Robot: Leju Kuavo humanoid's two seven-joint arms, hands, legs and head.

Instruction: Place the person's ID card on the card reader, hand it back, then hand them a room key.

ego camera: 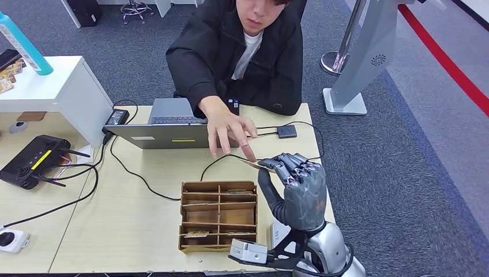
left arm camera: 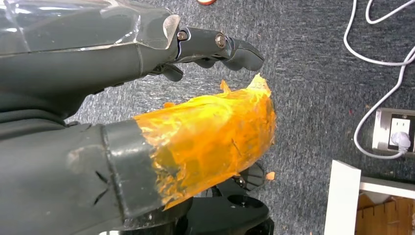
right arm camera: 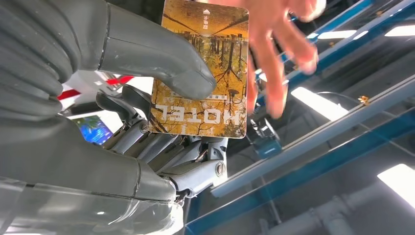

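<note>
hotel key card pinched, person's hand at its edge

right hand [right arm camera: 122, 98] pinching orange hotel key card [right arm camera: 200, 68], thumb pressed on printed face, darker fingers [right arm camera: 161, 147] behind. person's hand [right arm camera: 279, 44] touching card's far edge, fingers spread. ceiling lights [right arm camera: 313, 95] beyond.

One hotel key card [right arm camera: 205, 73] pinched in one robot hand [ego camera: 297, 187]. One person's hand [ego camera: 228, 131] reaching. One laptop [ego camera: 167, 128], one wooden divider tray [ego camera: 218, 217], one black router [ego camera: 33, 160], one small black puck [ego camera: 286, 131]. Perhaps two cards in the tray, blurred.
</note>
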